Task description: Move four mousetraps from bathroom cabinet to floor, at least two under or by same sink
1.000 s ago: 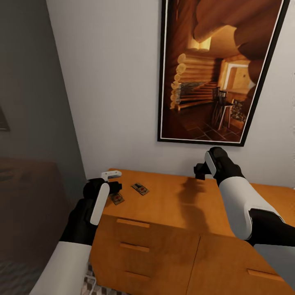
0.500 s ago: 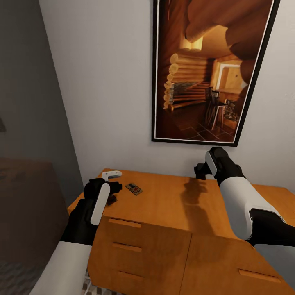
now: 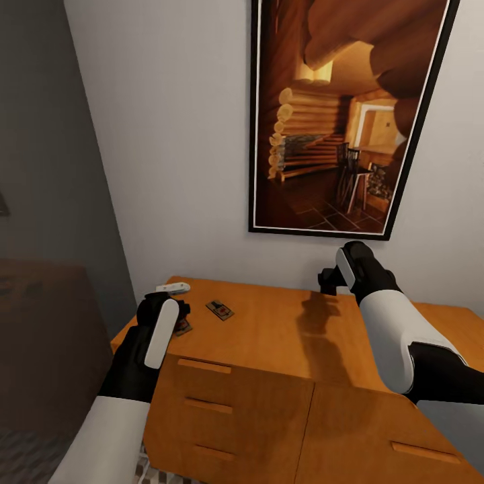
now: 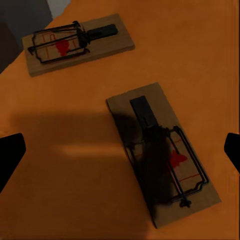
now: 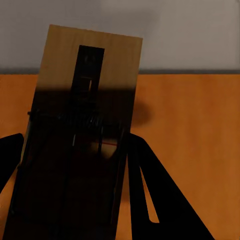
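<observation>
While the left gripper (image 3: 176, 310) hangs over the near left corner of the cabinet (image 3: 282, 336), its jaws stand spread wide with nothing between them; in the left wrist view the dark fingertips (image 4: 10, 155) sit well apart at either side of the orange top. Two mousetraps lie flat on that top: one mousetrap (image 3: 220, 310) sits at about 3 o'clock from the left gripper, just beside it, and a second mousetrap (image 3: 182, 327) lies directly beneath the gripper, partly hidden by it. From the left wrist, both show clearly, the nearer one (image 4: 162, 152) under the gripper's shadow and the farther one (image 4: 77, 44) close to the cabinet's edge, apart from each other. At 2 o'clock across the cabinet, the right gripper (image 3: 327, 281) is raised above the top near the wall, below the framed picture (image 3: 336, 114). Its fingers are clamped on a third mousetrap (image 5: 82, 130), held upright between them, its wooden end projecting past the fingertips.
</observation>
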Controlling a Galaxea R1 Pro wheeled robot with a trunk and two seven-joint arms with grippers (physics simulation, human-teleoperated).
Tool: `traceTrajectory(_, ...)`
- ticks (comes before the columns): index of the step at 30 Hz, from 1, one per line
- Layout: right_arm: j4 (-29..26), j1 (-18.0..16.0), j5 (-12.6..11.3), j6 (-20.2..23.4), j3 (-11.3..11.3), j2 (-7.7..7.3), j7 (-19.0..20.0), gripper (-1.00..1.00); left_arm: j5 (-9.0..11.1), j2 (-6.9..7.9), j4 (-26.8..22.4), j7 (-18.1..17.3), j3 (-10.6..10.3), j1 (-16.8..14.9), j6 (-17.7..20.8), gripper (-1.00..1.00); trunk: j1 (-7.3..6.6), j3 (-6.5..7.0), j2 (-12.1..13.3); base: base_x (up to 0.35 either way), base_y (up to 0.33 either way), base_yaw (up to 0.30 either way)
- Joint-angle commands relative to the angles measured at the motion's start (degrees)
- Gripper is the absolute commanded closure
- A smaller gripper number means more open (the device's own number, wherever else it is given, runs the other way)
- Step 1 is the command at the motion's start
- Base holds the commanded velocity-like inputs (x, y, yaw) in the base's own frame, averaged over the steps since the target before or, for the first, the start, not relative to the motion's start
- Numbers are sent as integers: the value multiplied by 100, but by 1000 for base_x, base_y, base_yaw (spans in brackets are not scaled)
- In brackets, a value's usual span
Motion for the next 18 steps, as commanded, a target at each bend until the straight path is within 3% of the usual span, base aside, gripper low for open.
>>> traceTrajectory(1,-4,-5,25,22,-22,3,14,100,134,0,-8,89,-5,-5,14,-100,0,-7,-4,0,0,0)
traceTrajectory(4,-2,-5,28,22,-23,-8,15,100,330,0,-16,193,-9,-5,10,-100,0,-7,-4,0,0,0)
traceTrajectory(8,-1,-5,29,22,-22,-14,14,100,427,0,-21,281,-18,-5,7,-100,0,-7,-4,0,0,0)
traceTrajectory(18,-1,-5,30,22,-22,3,14,100,463,0,-30,337,-26,-5,0,-100,0,-7,-4,0,-8,0)
